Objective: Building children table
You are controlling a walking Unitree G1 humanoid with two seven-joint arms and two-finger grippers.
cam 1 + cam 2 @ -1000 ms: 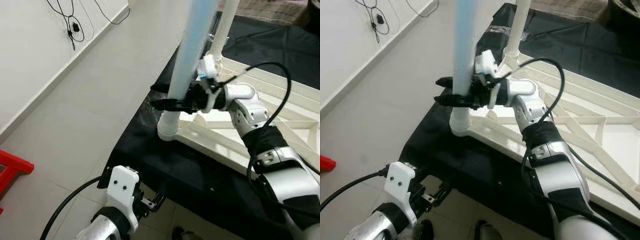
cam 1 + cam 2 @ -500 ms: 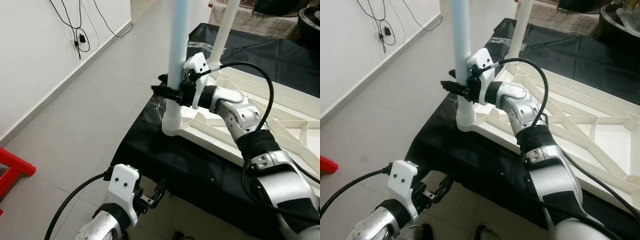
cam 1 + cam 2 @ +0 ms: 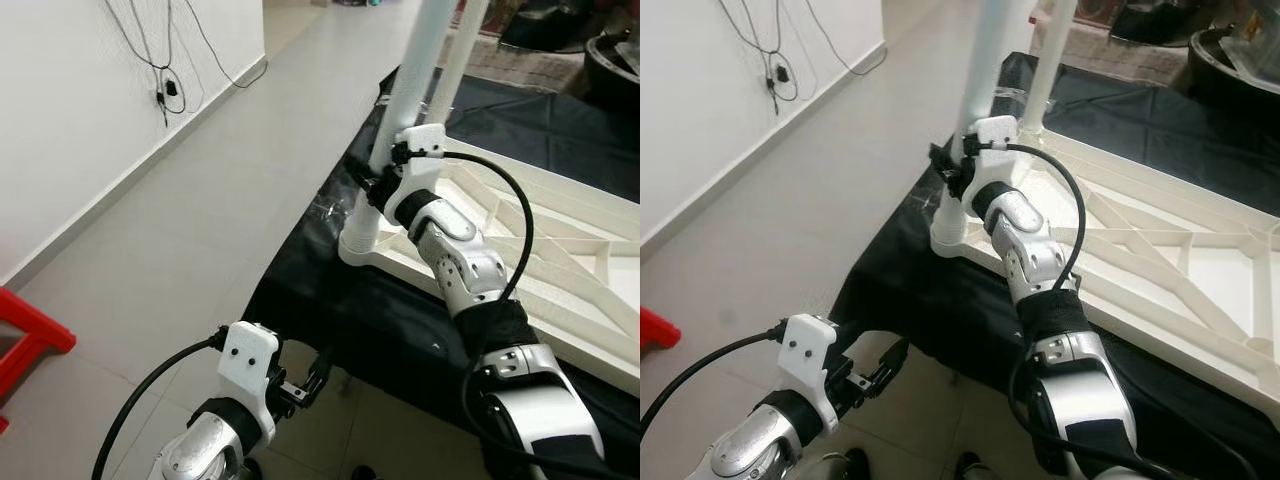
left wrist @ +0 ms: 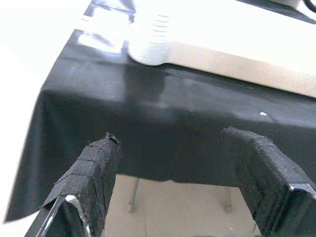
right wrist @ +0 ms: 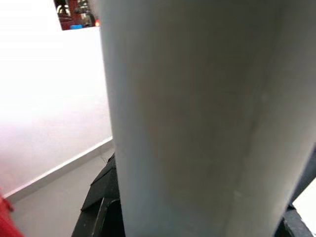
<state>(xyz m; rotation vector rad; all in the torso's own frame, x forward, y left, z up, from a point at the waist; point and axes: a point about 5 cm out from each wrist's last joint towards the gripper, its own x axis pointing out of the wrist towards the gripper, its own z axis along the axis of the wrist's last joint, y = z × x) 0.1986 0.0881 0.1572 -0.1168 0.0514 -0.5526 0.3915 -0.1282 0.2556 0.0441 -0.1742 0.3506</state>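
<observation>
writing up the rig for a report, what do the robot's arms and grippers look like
Both arms are silver metal segments with black bands at the joints. Each wrist carries a white plastic camera housing fed by a loose black cable. The left gripper has two long black fingers wrapped in textured tape; the right gripper is black too.

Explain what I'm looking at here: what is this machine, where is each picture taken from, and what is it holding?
A two-armed humanoid robot is assembling a children's table. Two pictures come from its head, looking down; two come from cameras on its wrists. The white tabletop lies upside down on a black cloth, with two white legs standing up from it. The right gripper is at the near-corner leg, which looms large in the right wrist picture. The left gripper hangs low beside the cloth, jaws open and holding nothing.
</observation>
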